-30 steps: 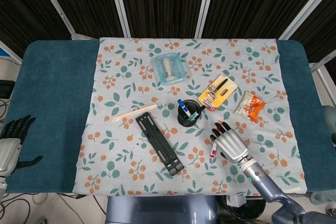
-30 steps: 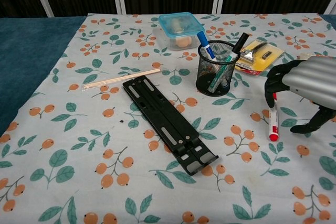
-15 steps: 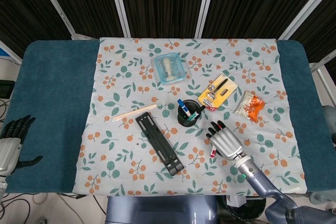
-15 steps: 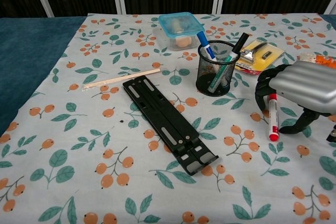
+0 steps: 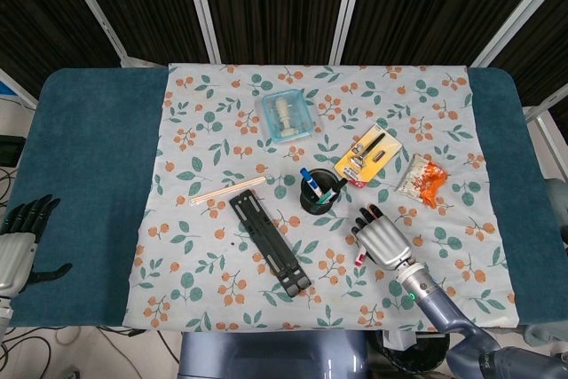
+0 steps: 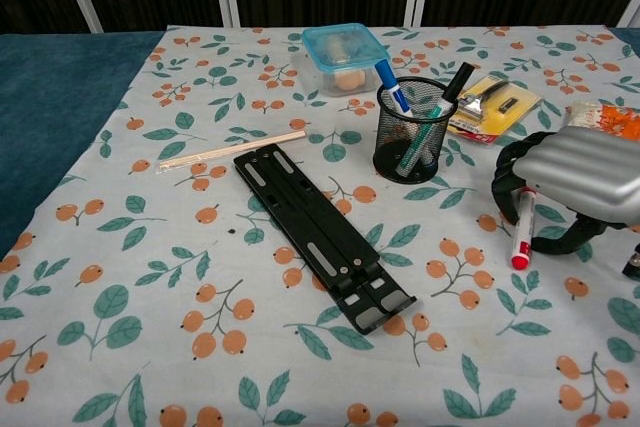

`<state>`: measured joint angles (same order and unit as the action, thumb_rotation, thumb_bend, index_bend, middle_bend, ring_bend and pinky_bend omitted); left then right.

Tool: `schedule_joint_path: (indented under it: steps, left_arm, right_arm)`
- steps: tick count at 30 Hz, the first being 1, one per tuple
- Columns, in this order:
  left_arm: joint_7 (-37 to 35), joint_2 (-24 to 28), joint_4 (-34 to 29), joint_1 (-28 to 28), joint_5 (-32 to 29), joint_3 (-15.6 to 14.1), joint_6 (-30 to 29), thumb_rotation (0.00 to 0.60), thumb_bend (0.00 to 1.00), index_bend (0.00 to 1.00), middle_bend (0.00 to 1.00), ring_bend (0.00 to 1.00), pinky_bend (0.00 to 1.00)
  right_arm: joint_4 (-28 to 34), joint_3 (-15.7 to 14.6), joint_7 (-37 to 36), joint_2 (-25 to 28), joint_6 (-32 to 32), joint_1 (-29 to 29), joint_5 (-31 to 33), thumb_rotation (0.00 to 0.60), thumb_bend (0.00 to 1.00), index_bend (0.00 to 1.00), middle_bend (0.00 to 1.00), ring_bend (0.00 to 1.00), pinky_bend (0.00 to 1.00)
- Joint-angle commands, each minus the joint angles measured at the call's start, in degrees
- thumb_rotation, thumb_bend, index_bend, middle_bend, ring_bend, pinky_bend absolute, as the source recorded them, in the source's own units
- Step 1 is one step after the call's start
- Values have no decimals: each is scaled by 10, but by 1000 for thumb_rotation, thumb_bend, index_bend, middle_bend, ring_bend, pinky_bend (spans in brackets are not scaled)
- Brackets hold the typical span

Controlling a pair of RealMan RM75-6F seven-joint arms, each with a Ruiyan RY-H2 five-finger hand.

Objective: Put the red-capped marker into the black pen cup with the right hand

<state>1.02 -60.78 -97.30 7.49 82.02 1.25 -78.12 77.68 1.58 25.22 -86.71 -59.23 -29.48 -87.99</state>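
Note:
The red-capped marker (image 6: 521, 237) lies on the floral cloth right of the black pen cup (image 6: 412, 132), red cap toward the front edge. My right hand (image 6: 575, 172) arches over it, fingers (image 6: 505, 179) curled down on its left and thumb on its right. The marker still rests on the cloth. In the head view the right hand (image 5: 383, 239) covers most of the marker (image 5: 359, 257), just below and right of the cup (image 5: 318, 193). The cup holds a blue-capped pen and dark pens. My left hand (image 5: 18, 237) hangs off the table's left edge, fingers apart and empty.
A black folding stand (image 6: 320, 232) lies diagonally left of the cup, with a wooden stick (image 6: 232, 150) above it. Behind the cup are a blue-lidded box (image 6: 345, 52) and a yellow packet (image 6: 490, 102). An orange snack bag (image 6: 605, 119) lies at the far right.
My right hand has come down over the marker and its fingers have curled closer around it. The marker's far end has tilted slightly right. The left hand is unchanged.

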Motion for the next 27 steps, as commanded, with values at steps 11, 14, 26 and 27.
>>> schedule_joint_path:
  steps: [11,14,26,27]
  left_arm:
    - [1,0,-1,1,0,-1,1,600,33,0,0,0,0]
    - [1,0,-1,0,0,-1,1,600,32,0,0,0,0]
    - [-2,1,-1,0,5,-3,1,600,32,0,0,0,0]
    - [-3,2,-1,0,6,-3,0,600,33,0,0,0,0]
  right_arm:
    - [4,-5,-3,0,-8,-1,2,600,371,656,494,273,239]
    - [7,-6,-4,2,-9,0,4,600,411,687,524,295,255]
    - [44,-4,-14,20,-22,1,6,600,578,731,558,328,268]
    - [52,-2,-14,24,-26,1,4,600,580,735,562,332,275]
